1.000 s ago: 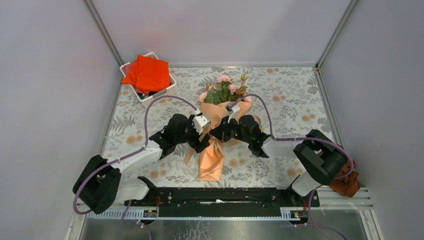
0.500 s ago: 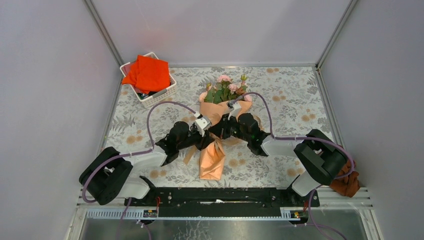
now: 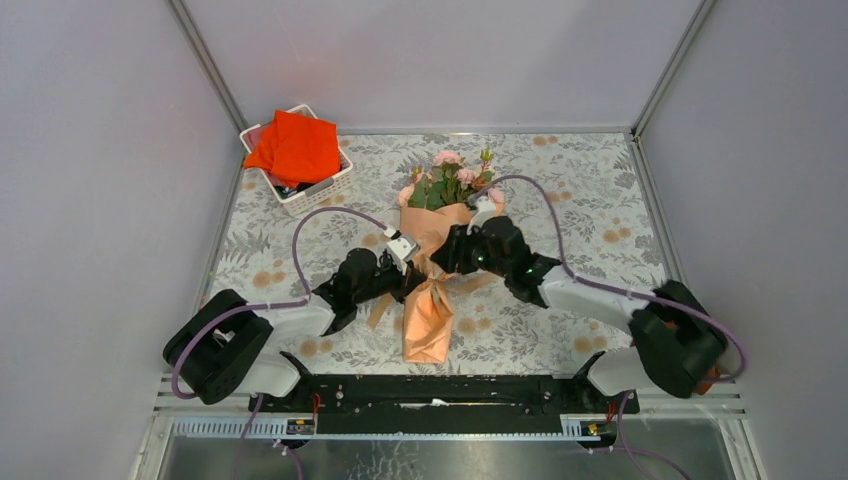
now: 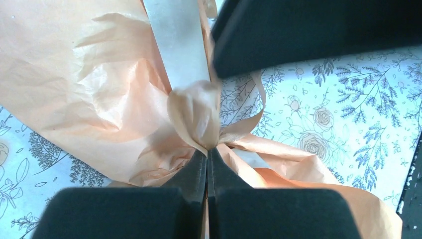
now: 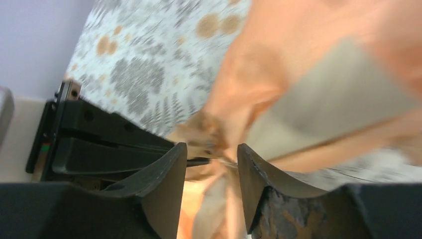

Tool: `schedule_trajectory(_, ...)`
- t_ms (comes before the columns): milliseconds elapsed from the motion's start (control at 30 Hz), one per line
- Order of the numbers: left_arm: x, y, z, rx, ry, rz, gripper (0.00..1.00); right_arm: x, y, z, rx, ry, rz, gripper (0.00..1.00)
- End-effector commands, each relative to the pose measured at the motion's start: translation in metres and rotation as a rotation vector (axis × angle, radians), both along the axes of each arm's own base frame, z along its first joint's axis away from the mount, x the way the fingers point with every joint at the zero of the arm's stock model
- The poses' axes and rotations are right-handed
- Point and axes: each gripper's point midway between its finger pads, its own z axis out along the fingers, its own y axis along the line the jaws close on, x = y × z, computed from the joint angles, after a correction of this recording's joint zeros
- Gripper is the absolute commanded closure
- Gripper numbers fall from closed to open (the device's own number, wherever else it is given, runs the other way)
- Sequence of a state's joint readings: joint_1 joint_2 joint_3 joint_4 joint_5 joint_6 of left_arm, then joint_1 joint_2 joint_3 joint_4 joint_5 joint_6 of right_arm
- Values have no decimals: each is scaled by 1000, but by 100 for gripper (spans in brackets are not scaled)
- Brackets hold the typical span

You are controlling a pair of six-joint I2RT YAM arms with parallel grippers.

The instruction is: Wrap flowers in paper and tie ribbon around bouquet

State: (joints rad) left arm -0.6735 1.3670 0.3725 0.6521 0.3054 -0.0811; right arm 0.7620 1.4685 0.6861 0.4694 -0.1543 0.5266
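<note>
The bouquet lies in mid-table: pink flowers (image 3: 450,180) at the far end, peach-orange paper (image 3: 428,320) wrapped round the stems and pinched at the waist. The tan ribbon (image 4: 195,113) is gathered there in a loop. My left gripper (image 4: 207,150) is shut on that loop at its tip, reaching the waist from the left (image 3: 416,281). My right gripper (image 5: 212,149) stands open just off the ribbon knot (image 5: 203,135), nothing between its fingers; from above it sits at the waist's upper right (image 3: 453,254). Loose ribbon ends trail on either side of the paper.
A white basket (image 3: 336,181) holding a bright orange-red cloth (image 3: 295,146) stands at the back left. Grey walls close in the floral-patterned table (image 3: 580,190) on three sides. The black base rail (image 3: 440,392) runs along the near edge.
My left gripper closed onto the ribbon loop at the bouquet's waist. My right gripper let go, opened and drew back up and to the right; its arm swung rightward.
</note>
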Motion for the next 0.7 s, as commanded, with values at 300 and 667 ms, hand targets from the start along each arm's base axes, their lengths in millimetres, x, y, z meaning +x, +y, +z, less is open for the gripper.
schedule_trajectory(300,1,-4,11,-26,-152,-18,100,79,-236,-37,-361,326,-562,34)
schedule_trajectory(667,-2,-6,9,-2,-189,-50,100,78,-216,-99,-400,511,-430,47)
